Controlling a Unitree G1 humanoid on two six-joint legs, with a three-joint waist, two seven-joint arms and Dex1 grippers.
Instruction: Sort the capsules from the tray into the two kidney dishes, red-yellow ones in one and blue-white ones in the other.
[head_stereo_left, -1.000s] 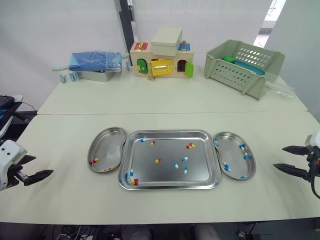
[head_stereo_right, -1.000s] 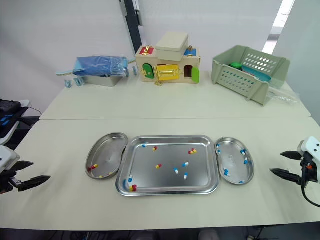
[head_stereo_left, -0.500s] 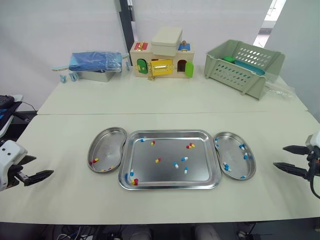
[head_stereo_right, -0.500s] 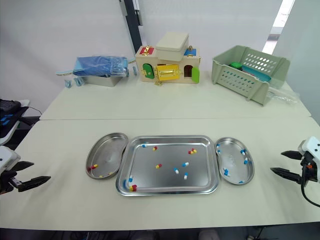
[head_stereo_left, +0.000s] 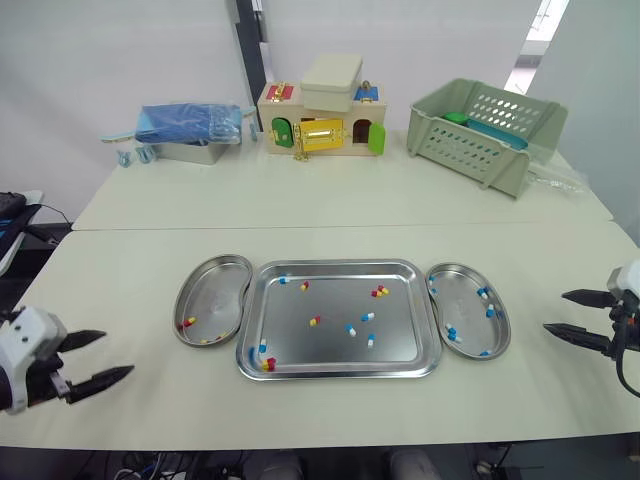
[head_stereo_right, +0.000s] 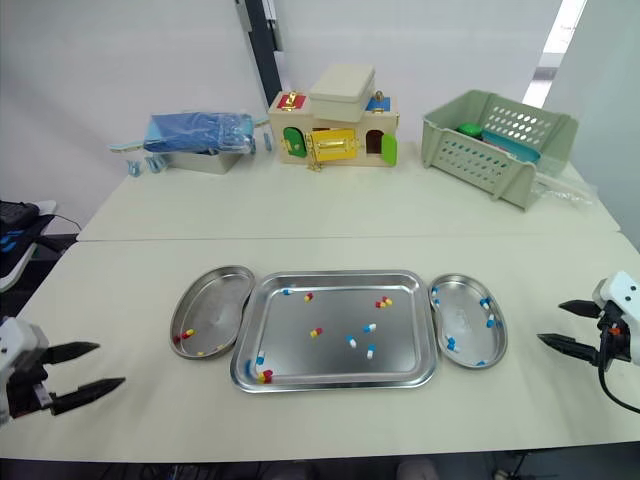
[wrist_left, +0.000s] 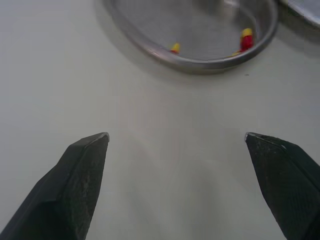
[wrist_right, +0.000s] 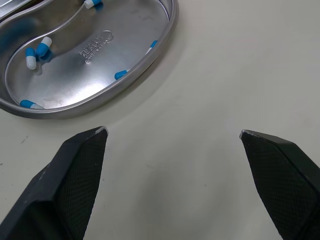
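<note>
Two steel dishes flank the tray (head_stereo_left: 340, 265) on the table (head_stereo_left: 330, 210), each just beside one short side. The left kidney dish (head_stereo_left: 222, 275) holds red-yellow capsules (head_stereo_left: 188, 322) along its near edge. The right kidney dish (head_stereo_left: 467, 305) holds blue-white capsules (head_stereo_left: 452, 333). Both colours lie scattered on the tray: a red-yellow pair (head_stereo_left: 380, 292) toward the far right, blue-white ones (head_stereo_left: 368, 317) near the middle, and a mixed cluster (head_stereo_left: 266, 362) in the near left corner. My left gripper (head_stereo_left: 115, 353) is over bare table, near and left of the left kidney dish, with fingers spread wide and holding nothing. My right gripper (head_stereo_left: 555, 311) is right of the right kidney dish, likewise spread and empty.
</note>
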